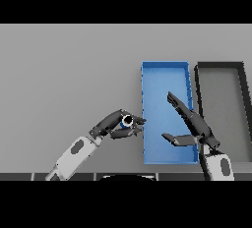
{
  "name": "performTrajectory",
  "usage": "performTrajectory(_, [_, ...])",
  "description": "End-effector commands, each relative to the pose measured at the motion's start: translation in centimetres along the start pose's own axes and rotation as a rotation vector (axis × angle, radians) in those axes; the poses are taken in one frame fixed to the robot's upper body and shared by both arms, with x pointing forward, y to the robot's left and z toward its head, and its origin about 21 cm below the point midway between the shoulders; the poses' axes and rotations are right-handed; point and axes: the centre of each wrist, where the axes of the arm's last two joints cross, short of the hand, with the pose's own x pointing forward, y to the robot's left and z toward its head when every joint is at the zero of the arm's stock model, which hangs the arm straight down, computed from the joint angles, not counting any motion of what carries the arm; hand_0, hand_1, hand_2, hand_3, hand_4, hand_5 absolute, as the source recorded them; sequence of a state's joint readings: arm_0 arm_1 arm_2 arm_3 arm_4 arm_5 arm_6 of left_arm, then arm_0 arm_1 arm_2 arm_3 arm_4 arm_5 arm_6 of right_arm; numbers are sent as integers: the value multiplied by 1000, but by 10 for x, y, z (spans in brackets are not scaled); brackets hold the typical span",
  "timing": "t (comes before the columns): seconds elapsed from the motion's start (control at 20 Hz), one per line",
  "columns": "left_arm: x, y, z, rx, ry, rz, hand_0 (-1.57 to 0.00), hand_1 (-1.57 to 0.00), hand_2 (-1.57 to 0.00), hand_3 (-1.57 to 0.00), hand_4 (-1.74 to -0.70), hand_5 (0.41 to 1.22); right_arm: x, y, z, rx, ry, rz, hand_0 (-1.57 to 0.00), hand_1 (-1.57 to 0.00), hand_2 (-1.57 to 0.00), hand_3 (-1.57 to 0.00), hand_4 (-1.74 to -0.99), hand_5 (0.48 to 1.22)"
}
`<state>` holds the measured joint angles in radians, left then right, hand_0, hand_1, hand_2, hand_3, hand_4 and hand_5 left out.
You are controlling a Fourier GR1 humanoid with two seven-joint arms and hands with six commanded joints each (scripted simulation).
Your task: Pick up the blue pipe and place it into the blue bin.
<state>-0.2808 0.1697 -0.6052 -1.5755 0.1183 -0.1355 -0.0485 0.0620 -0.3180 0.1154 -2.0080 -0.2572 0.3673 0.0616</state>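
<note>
From the head view, the left hand (114, 125) had its fingers and thumb curled round the blue pipe (126, 121), held just left of the blue bin (145, 113), near its left wall; whether the pipe was clear of the grey table (64, 74) was hard to tell. Step in hand, by judgement: the carry. Next move called for the right hand to shift left and take the pipe from the left hand. Left forearm reached up and right from the lower edge. Right hand (191, 124) hung over the bin, fingers straight, thumb spread, grasping nothing. A dark bin (199, 82) stood just right.

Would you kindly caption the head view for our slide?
Left hand grips small blue pipe beside rectangular blue bin; open right hand above it.
</note>
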Motion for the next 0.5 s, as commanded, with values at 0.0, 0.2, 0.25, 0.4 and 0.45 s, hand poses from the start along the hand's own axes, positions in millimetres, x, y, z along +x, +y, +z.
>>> performTrajectory(0.0, [0, -1, -3, -2, -1, -6, -1571, -1571, -1571, -1489, -1741, 1221, 9, 5, -10, 54, 4, 9, 1, 1, 1, 1, -1319, 501])
performTrajectory(0.2, [-2, 0, -6, 2, 20, -13, -1571, -1571, -1571, -1485, -1741, 1221, 30, 16, -40, 225, 19, 48, 1, 1, 1, 1, -1314, 510])
performTrajectory(0.25, [0, 1, -3, -4, 12, -12, -1571, -1571, -1571, -1484, -1741, 1221, 33, 20, -47, 265, 4, 72, 1, 1, 1, 1, -1311, 517])
performTrajectory(0.4, [2, 3, -6, -17, 6, -8, -1571, -1571, -1571, -1486, -1741, 1221, 40, 28, -68, 356, 11, 107, 1, 1, 1, 1, -1276, 527])
performTrajectory(0.45, [3, 3, -8, -21, 0, -3, -1571, -1571, -1571, -1488, -1741, 1221, 40, 34, -76, 379, 16, 106, 1, 1, 1, 1, -1253, 529])
